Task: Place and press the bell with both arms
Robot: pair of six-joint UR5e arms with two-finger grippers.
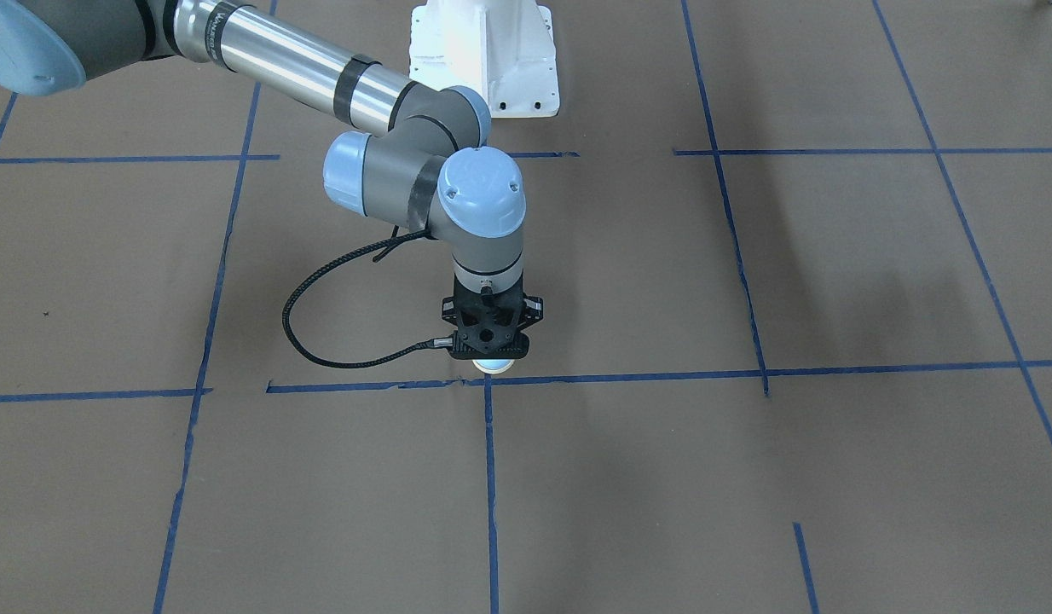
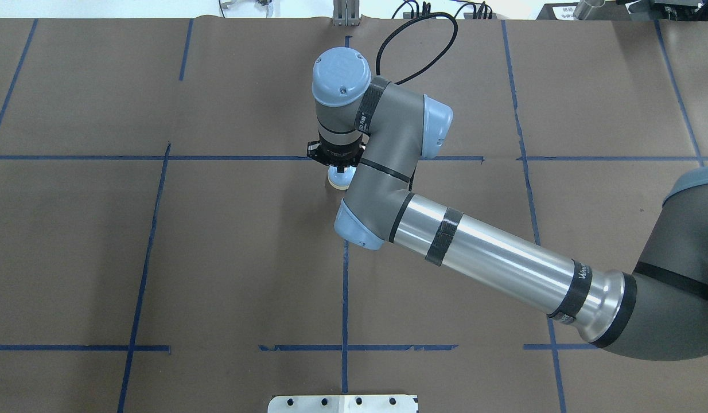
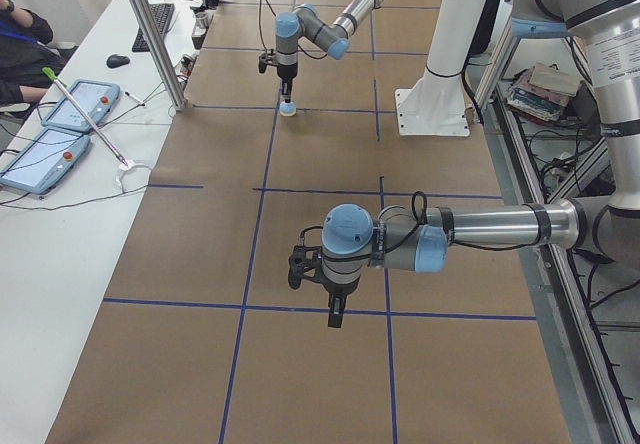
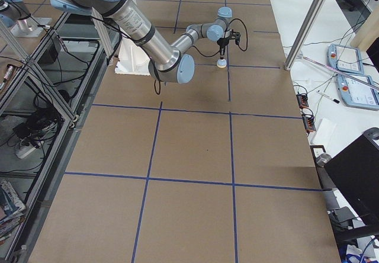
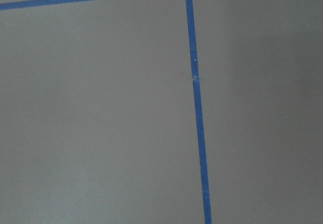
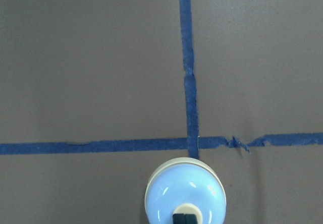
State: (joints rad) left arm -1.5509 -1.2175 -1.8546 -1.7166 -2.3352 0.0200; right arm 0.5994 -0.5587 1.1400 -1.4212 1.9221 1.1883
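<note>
Brown paper (image 1: pixel 833 256) covers the whole table, marked into large squares by blue tape (image 1: pixel 628 375); a white bolted pedestal (image 1: pixel 483 51) stands at the robot's edge; the bell (image 6: pixel 184 196) sits upright on the paper just on the robot's side of a crossing of two tape lines, near the middle of the table's width, its cream base flat on the surface and its light-blue dome facing up; the right arm (image 2: pixel 486 252) reaches in over the table with its wrist turned straight down, a black cable (image 1: pixel 321 290) looping from the wrist to the tool; the right gripper (image 6: pixel 185 218) hangs directly over the bell, its two fingers brought together with only a thin seam between them, their tips resting on the cream button at the top of the dome, so they grip nothing; the dome's sides are free of the fingers; the left arm (image 3: pixel 480 229) is stretched low over another part of the table, well apart from the bell, with the left gripper (image 3: pixel 335 316) pointing down above the paper close to a tape line; whether its fingers are open or closed I cannot tell, since its wrist camera shows only paper and tape; a side table with two tablets (image 3: pixel 85 99) runs along the operators' side.
</note>
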